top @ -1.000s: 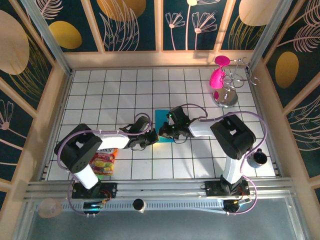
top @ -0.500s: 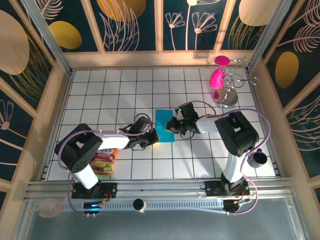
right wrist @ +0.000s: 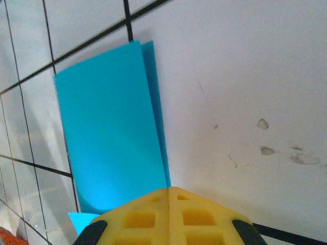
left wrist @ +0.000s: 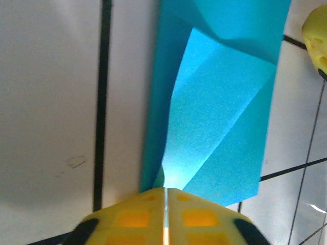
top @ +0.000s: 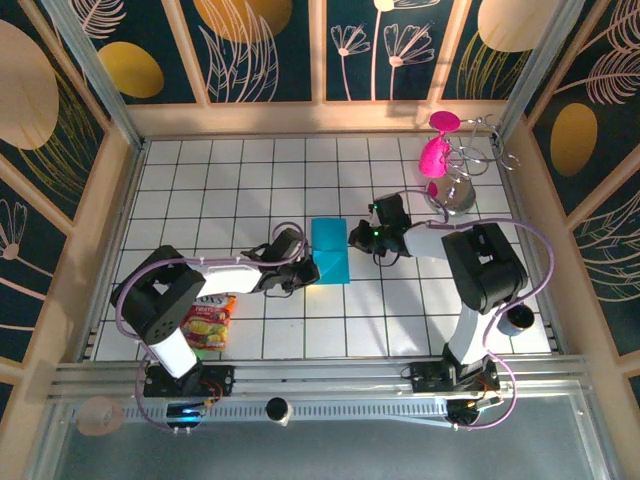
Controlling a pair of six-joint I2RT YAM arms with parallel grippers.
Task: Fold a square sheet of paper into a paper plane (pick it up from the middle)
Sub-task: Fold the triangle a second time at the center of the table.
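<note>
The square sheet of paper is turquoise and lies on the white tiled table, folded into a narrow upright oblong; nothing of a paper plane's shape shows. My left gripper is at its lower left corner. In the left wrist view the yellow fingertips stand together with a hairline slit, pinching a raised, slanted flap of the sheet. My right gripper is shut just off the sheet's right edge. In the right wrist view its tip rests beside the doubled edge of the paper with nothing in it.
A red-and-yellow snack packet lies by the left arm. Pink goblets hang on a wire rack at the back right. A dark cup stands at the right edge. Wooden walls ring the table.
My right gripper has drawn back to the right, from over the sheet's middle to just past its right edge. The left gripper has stayed at the lower left corner.
</note>
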